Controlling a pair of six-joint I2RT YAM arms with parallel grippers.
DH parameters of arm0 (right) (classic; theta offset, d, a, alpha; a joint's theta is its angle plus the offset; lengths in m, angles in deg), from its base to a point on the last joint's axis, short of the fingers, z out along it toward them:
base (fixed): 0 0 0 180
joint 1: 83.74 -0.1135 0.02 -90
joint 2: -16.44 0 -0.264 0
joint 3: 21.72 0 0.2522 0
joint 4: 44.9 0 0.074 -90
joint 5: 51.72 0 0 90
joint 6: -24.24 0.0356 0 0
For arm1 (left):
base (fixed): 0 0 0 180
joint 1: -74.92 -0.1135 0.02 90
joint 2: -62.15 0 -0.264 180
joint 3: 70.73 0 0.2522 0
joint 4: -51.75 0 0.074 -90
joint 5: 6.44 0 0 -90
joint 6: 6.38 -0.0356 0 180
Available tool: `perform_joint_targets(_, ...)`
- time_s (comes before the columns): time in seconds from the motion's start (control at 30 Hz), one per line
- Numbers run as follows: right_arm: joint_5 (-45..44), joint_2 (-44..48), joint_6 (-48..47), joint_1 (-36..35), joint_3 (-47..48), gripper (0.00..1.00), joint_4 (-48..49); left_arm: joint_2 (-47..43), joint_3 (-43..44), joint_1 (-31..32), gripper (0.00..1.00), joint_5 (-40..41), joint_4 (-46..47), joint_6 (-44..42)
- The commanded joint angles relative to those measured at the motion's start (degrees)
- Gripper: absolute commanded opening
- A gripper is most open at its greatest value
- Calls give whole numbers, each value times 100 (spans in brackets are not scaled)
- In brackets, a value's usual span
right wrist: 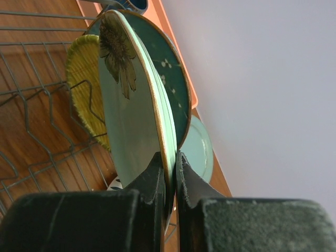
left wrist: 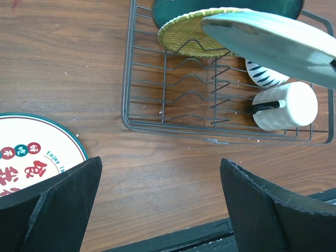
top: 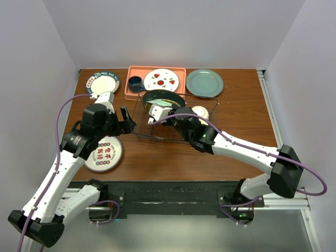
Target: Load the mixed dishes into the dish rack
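Rack (left wrist: pixel 126 79) loading is judged partly done. Nearest, off the rack's front-left corner, a rimmed plate (top: pixel 103 154) lies untouched on the bench (left wrist: pixel 79 63). The left claw (left wrist: pixel 160 173) hangs above it, spread wide and empty. Over the rack, a green plate (right wrist: pixel 131 121) is pinched at its rim by the clenched right claw (right wrist: pixel 169 163). It should be brought upright, lowered between free tines in front of the yellow plate (left wrist: pixel 184 34), and released only once seated. Inside the rack, a bowl and a white mug sit at the right, and the yellow plate and a teal plate (right wrist: pixel 176 84) stand at the back. Beyond the rack, a tray (top: pixel 130 79) holds a fruit plate (top: pixel 161 80) and a cup (top: pixel 135 83).
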Motion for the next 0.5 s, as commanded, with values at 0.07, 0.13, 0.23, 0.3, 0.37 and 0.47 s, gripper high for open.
perform_joint_targets(0.07, 191, 115, -203, 68, 34, 0, 929, -75, -56, 6, 100, -77, 247, -93)
perform_joint_targets(0.13, 226, 97, -203, 68, 16, 0, 955, -58, -56, 6, 100, -68, 255, -110)
perform_joint_targets(0.23, 244, 27, -238, 77, -28, 0, 1043, -49, -56, 6, 100, -68, 264, -119)
perform_joint_targets(0.3, 235, -61, -265, 77, -19, 0, 1095, -49, -56, 6, 100, -60, 256, -119)
perform_joint_targets(0.37, 235, -131, -309, 95, -19, 0, 1157, -40, -56, 6, 100, -68, 273, -119)
perform_joint_targets(0.47, 270, -307, -309, 112, 33, 0, 1210, -40, -56, 6, 100, -51, 264, -128)
